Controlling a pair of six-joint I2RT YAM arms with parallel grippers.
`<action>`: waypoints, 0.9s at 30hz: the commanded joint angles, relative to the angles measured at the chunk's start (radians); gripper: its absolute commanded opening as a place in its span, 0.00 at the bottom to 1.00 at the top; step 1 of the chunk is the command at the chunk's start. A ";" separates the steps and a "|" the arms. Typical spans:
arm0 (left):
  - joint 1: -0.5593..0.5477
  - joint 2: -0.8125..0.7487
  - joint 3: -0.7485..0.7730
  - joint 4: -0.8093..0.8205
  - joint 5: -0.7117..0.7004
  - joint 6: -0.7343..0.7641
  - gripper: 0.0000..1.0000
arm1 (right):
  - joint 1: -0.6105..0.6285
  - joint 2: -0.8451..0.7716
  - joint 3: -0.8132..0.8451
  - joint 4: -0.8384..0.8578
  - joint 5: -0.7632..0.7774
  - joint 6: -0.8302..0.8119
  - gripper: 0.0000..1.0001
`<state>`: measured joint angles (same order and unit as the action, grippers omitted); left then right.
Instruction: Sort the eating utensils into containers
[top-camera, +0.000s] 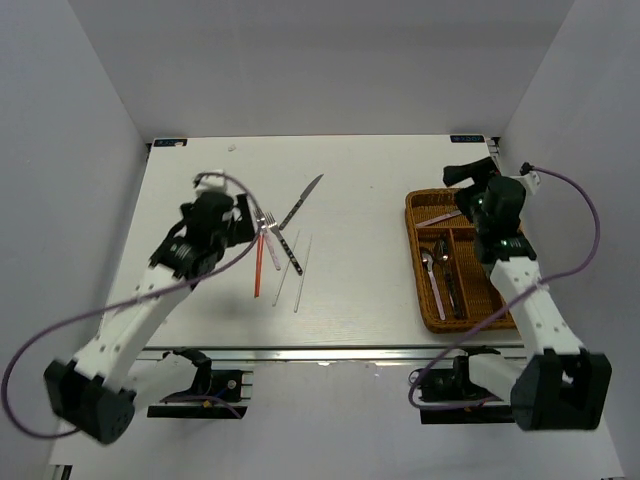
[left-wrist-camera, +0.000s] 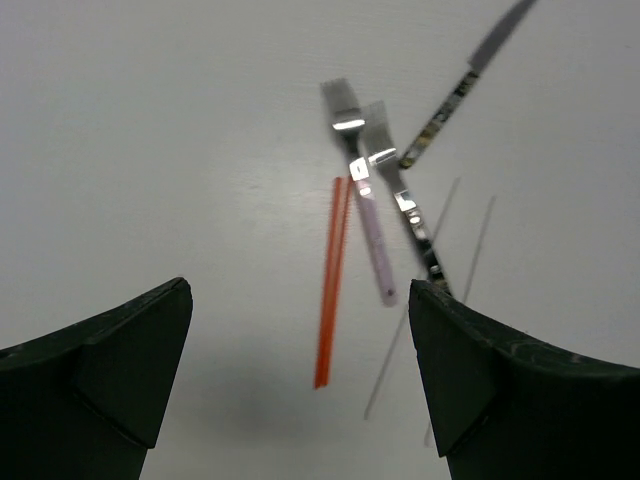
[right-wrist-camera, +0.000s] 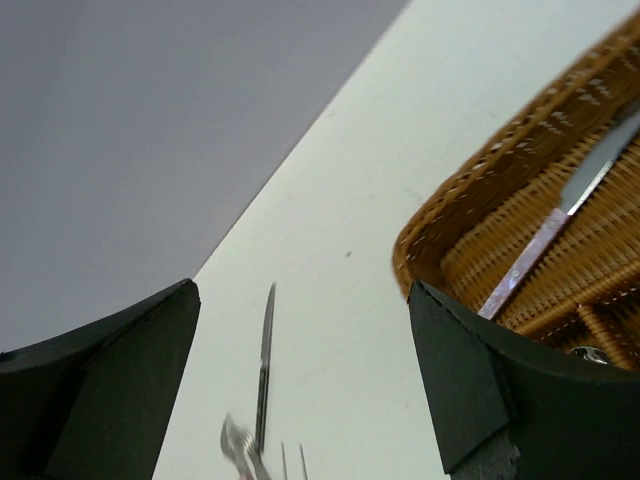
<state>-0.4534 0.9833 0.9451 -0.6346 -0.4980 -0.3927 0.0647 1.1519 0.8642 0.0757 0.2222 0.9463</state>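
Observation:
Loose utensils lie left of centre on the white table: two red-orange chopsticks (top-camera: 258, 265) (left-wrist-camera: 330, 285), a pink-handled fork (top-camera: 268, 232) (left-wrist-camera: 364, 205), a dark-handled fork (top-camera: 288, 250) (left-wrist-camera: 405, 200), a knife (top-camera: 302, 203) (left-wrist-camera: 468, 75) (right-wrist-camera: 265, 365) and two white chopsticks (top-camera: 290, 268) (left-wrist-camera: 412, 305). My left gripper (top-camera: 250, 216) (left-wrist-camera: 300, 385) is open and empty, hovering just left of the forks. The wicker tray (top-camera: 415, 250) (right-wrist-camera: 480, 190) stands at the right, holding a pink-handled knife (top-camera: 440, 217) (right-wrist-camera: 555, 235) crosswise and several spoons (top-camera: 440, 275) lengthwise. My right gripper (top-camera: 462, 176) (right-wrist-camera: 300, 385) is open and empty above the tray's far end.
Grey walls close in the table on the left, right and far sides. The table's near edge (top-camera: 330, 352) runs just past the tray's front. A purple cable (top-camera: 590, 225) loops from each arm.

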 joint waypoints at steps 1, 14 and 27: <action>0.001 0.231 0.159 0.036 0.280 0.086 0.98 | -0.006 -0.112 -0.071 -0.002 -0.278 -0.239 0.89; 0.004 1.123 0.826 -0.014 0.390 0.233 0.89 | -0.006 -0.518 -0.441 -0.189 -0.704 -0.429 0.89; 0.010 1.351 0.893 0.022 0.412 0.276 0.58 | -0.005 -0.659 -0.495 -0.275 -0.727 -0.485 0.89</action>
<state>-0.4477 2.2990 1.8286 -0.6010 -0.1032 -0.1303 0.0608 0.5095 0.3733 -0.2016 -0.4774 0.4767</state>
